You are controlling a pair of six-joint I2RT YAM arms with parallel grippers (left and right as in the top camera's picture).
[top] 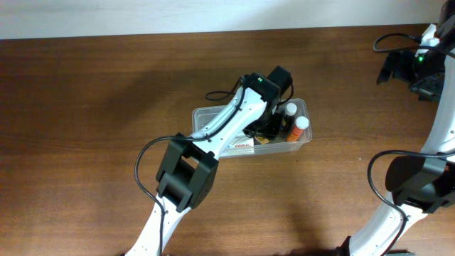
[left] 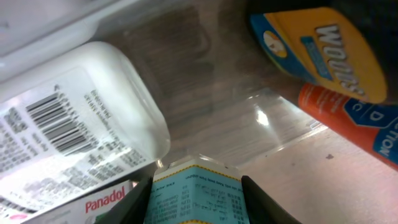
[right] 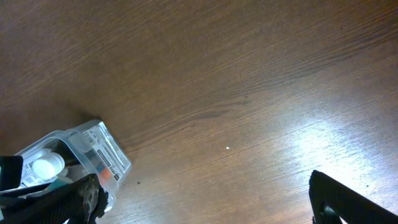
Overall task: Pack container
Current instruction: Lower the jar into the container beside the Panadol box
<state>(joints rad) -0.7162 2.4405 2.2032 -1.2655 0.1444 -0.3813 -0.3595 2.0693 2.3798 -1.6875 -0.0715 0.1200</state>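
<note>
The clear plastic container point(top: 205, 114) stands in the middle of the table. My left gripper point(top: 267, 126) reaches down inside it and is shut on a light-blue box with a yellow border point(left: 198, 193), just above the container's floor point(left: 230, 106). Beside the box lie a white bottle with a barcode label point(left: 68, 130) and a Panadol box point(left: 99, 204). An orange bottle point(left: 348, 121) lies at the right. My right gripper point(top: 409, 67) is at the far right, away from the container, open and empty point(right: 205, 205).
In the overhead view a white-capped bottle point(top: 290, 110) and an orange bottle point(top: 301, 126) lie at the container's right end. The right wrist view shows the container's corner point(right: 99, 149) at lower left and bare wooden table point(right: 236, 93) elsewhere.
</note>
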